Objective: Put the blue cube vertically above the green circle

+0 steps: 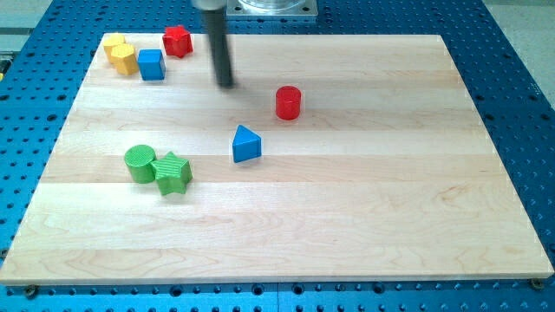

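Standing upright, my tip [225, 85] | right of blue cube [151, 65] | holding nothing

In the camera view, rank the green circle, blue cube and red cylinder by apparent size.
1. green circle, looks largest, though it lies nearer the view's bottom, so nearness may inflate it.
2. blue cube and red cylinder look about alike; I won't rank them.

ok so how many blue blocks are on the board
2. The blue cube sits near the view's top left, beside the yellow blocks. The blue triangle lies near the middle, below my tip. None looks hidden.
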Robot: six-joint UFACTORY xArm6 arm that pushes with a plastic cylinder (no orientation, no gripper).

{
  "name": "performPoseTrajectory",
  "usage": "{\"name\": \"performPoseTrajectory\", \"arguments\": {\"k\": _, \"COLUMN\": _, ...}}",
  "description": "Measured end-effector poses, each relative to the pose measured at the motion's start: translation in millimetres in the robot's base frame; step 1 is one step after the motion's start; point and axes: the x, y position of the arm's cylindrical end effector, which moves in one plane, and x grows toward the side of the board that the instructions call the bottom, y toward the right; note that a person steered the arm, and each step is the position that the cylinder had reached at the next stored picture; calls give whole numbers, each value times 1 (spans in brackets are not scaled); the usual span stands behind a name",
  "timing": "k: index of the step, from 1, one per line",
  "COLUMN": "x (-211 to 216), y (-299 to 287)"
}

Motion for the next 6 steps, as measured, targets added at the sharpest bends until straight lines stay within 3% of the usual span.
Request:
{"name": "performPoseTrajectory", "arguments": {"k": 1, "x": 52, "y": 116}}
{"name": "performPoseTrajectory", "arguments": {"k": 2, "x": 141, "y": 101}}
{"name": "performPoseTrajectory", "arguments": {"k": 3, "x": 81, "y": 47}}
{"name": "performPoseTrajectory", "arguments": {"k": 4, "x": 38, "y": -63}}
{"name": "performPoseTrajectory", "arguments": {"k": 5, "x": 65, "y": -18}}
{"name": "performPoseTrajectory", "arguments": {"k": 6, "x": 36, "y": 68}}
